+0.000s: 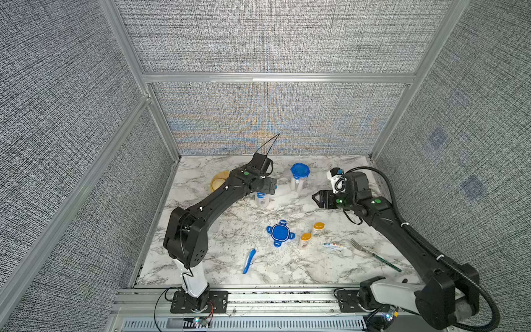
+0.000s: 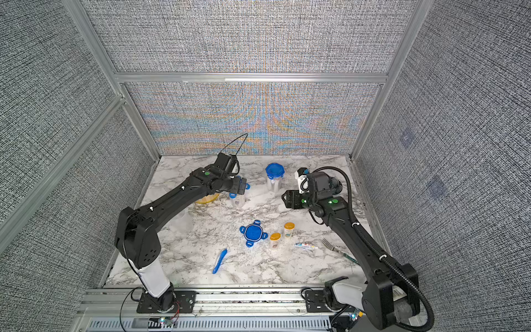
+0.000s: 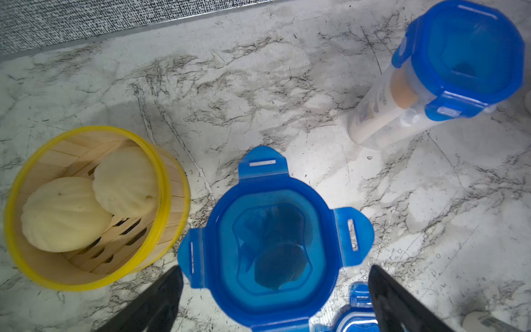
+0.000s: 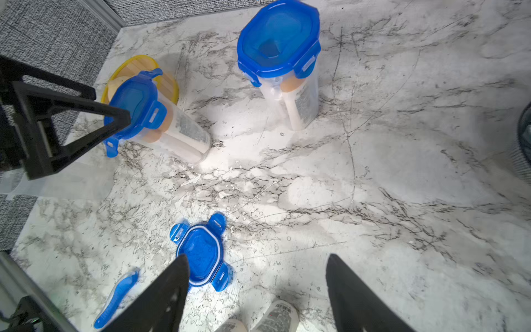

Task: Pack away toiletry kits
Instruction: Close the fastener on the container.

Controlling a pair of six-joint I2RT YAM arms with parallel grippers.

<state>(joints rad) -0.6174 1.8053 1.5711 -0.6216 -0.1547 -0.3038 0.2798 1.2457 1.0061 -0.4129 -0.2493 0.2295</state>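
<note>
My left gripper is open and hangs just above a clear tub. A blue lid rests on that tub with its tabs flared out, and bottles show inside. A second tub stands farther back with its lid clipped down. My right gripper hovers open and empty over the table. Below it lie a loose blue lid, two orange-capped bottles, a toothpaste tube and a blue toothbrush.
The yellow steamer with buns sits right beside the tub under my left gripper. A fork lies under the right arm. A dark bowl shows at the edge of the right wrist view. Grey walls close three sides.
</note>
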